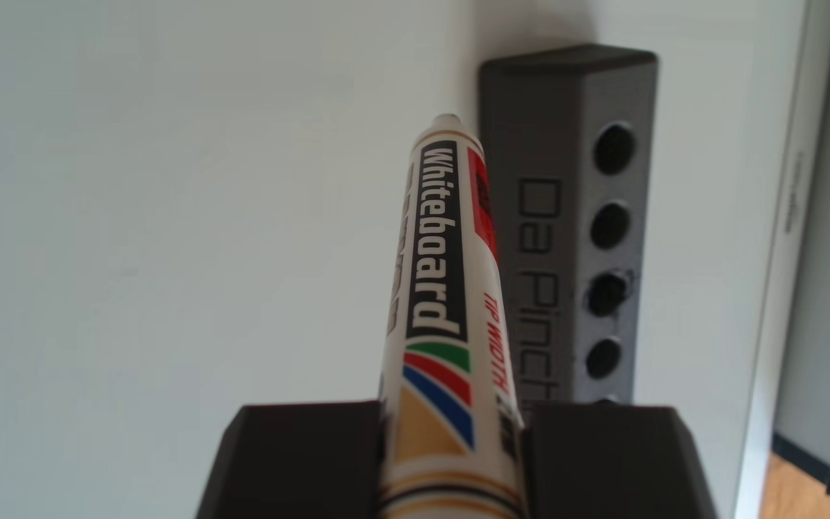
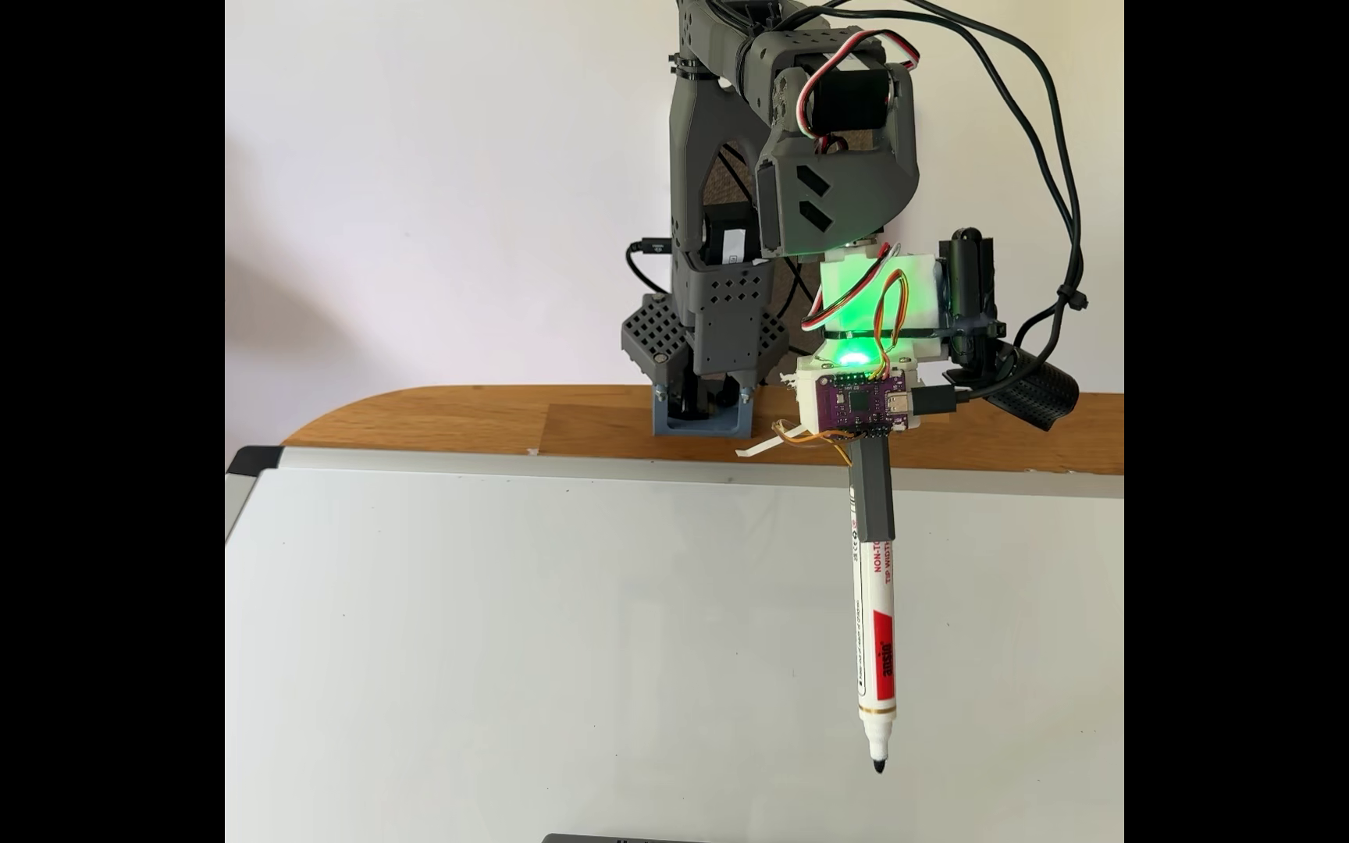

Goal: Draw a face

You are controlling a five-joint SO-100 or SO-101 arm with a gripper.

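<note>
The marker (image 2: 874, 640) is a white-barrelled whiteboard pen with its cap off and a dark tip. In the fixed view it hangs nearly upright from the arm, leaning slightly, with the tip pointing down at the whiteboard (image 2: 493, 648); whether the tip touches the surface or sits just above it cannot be told. The board surface around it is plain white with no marks visible.

In the other view the marker (image 1: 440, 279) runs away from the camera, its barrel clenched between the two dark blocks of the tool (image 1: 453, 434). In the fixed view the tool (image 2: 872, 502) appears as a grey sleeve wrapped around the pen's upper end.

The barrel reads "Whiteboard" in white letters on a black band, with curved green, red, blue and tan stripes below it. Red lettering along the side reads "TIP WIDTH", and in the fixed view a partial "NON-TO" can be made out above it. A red panel lower on the barrel carries dark print that looks like a brand name but is too blurred to read surely.

Just beside the marker in the other view lies a grey pen holder (image 1: 577, 199) with a row of round holes and raised lettering reading "Da Pinch", the rest hidden by the tool. The whiteboard rests on a wooden counter (image 2: 493, 421).
</note>
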